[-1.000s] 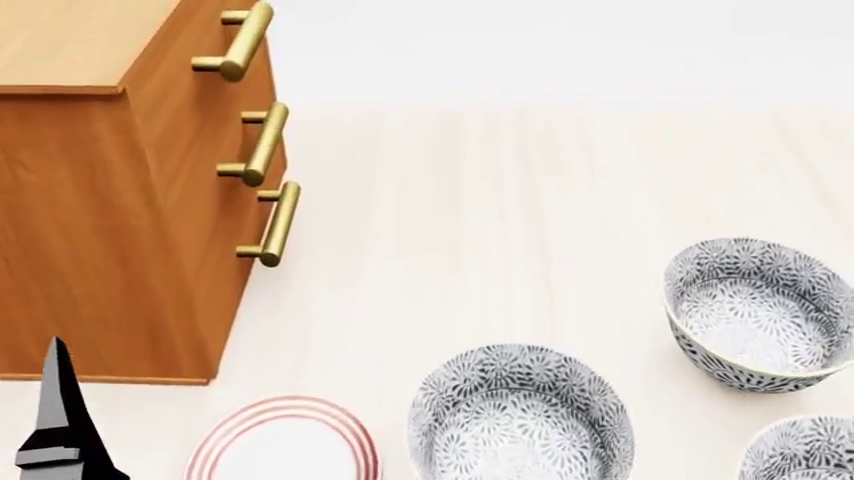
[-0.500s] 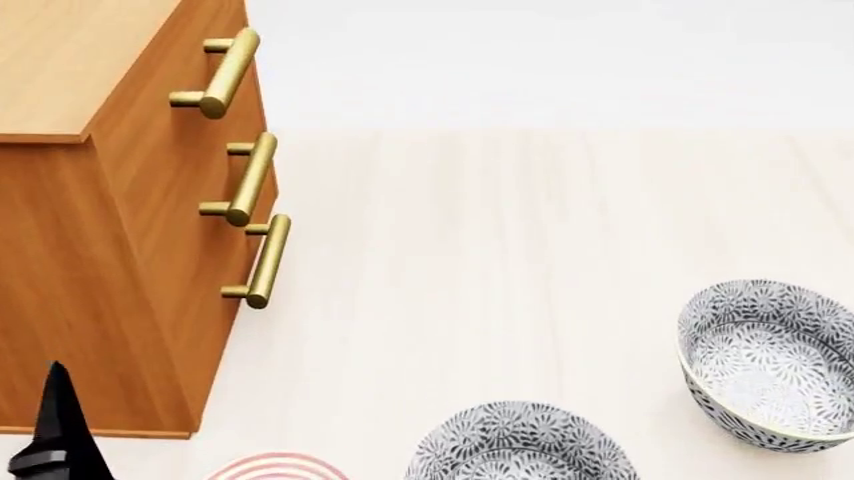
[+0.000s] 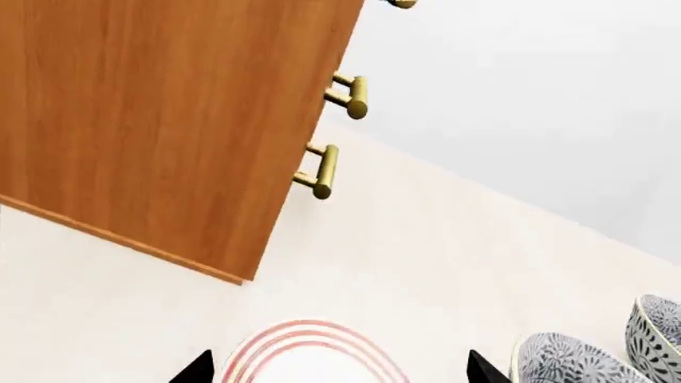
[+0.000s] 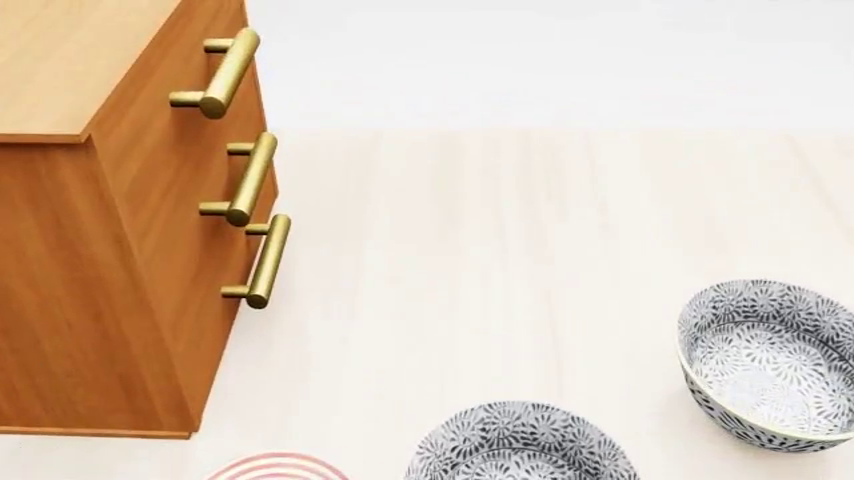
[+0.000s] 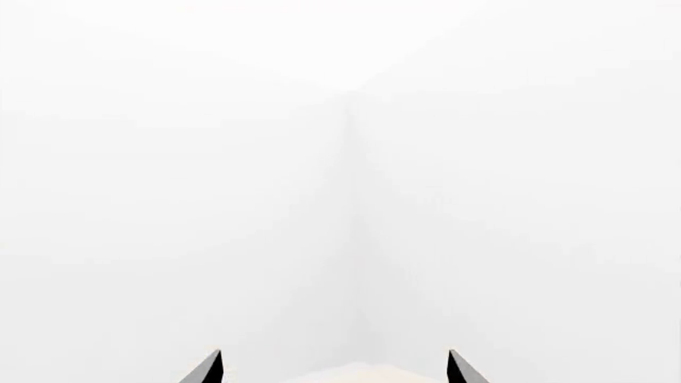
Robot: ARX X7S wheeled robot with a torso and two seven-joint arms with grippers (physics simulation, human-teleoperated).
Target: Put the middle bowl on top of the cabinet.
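Note:
The orange-brown cabinet (image 4: 94, 250) stands at the left of the head view, with its lighter top (image 4: 67, 60) bare and its side filling much of the left wrist view (image 3: 159, 120). Two patterned bowls show: one at the bottom edge (image 4: 521, 445) and one at the right (image 4: 767, 360). I cannot tell which is the middle bowl. Both appear at the edge of the left wrist view (image 3: 564, 363) (image 3: 659, 335). My left gripper (image 3: 340, 373) is open above the striped plate, holding nothing. My right gripper (image 5: 334, 371) is open, facing a blank white surface.
A white plate with red rings (image 4: 274, 468) lies on the pale floor between the cabinet and the nearer bowl, also in the left wrist view (image 3: 309, 355). Three brass handles (image 4: 247, 180) stick out from the cabinet's front.
The head view first shifted, pushing the bowls and plate lower in frame. Since half a second ago it holds still, and the left gripper's dark fingertip has left its bottom-left corner.

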